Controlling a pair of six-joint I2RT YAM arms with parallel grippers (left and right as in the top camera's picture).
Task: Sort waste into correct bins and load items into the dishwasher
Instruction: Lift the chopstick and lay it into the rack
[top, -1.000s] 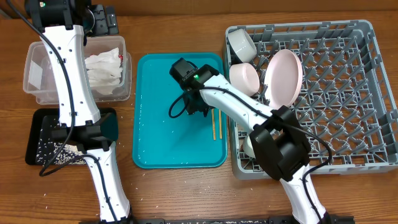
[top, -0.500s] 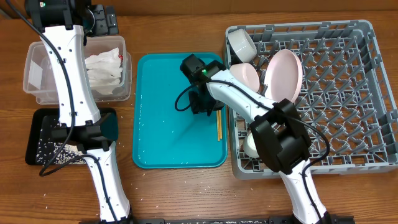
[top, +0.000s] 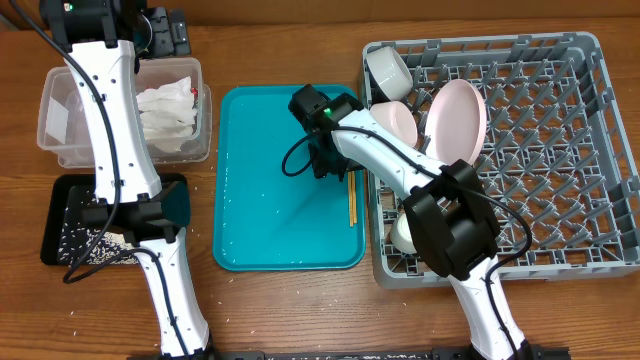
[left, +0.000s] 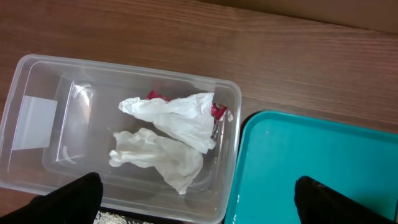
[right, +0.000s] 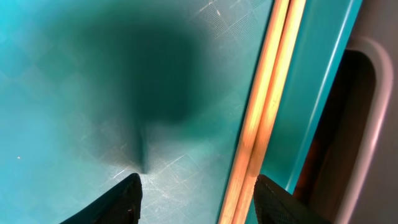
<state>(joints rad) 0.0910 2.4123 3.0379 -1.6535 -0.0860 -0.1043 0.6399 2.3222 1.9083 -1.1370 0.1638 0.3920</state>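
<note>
Two wooden chopsticks (top: 351, 200) lie side by side along the right edge of the teal tray (top: 270, 200). My right gripper (right: 198, 194) hangs low over the tray, open. The chopsticks (right: 267, 106) run just inside its right finger (right: 273, 202), ungripped. In the overhead view the wrist (top: 322, 150) hides its jaws. My left gripper (left: 199, 200) is open above the clear tub (left: 37, 81), which holds crumpled napkins (left: 177, 134) and a red wrapper. The grey dish rack (top: 560, 200) holds a plate (top: 457, 122), two bowls (top: 388, 70) and a cup (top: 403, 232). Rice grains lie on the black tray (top: 60, 235).
The rack's grey wall (right: 367, 124) stands close to the right of the tray's rim. A few whitish grains dot the teal tray's left side (top: 222, 190). The left arm (top: 115, 120) reaches across the tub and the black tray.
My right wrist has moved right across the teal tray to the chopsticks, which now lie between its fingers. The left arm has stayed still.
</note>
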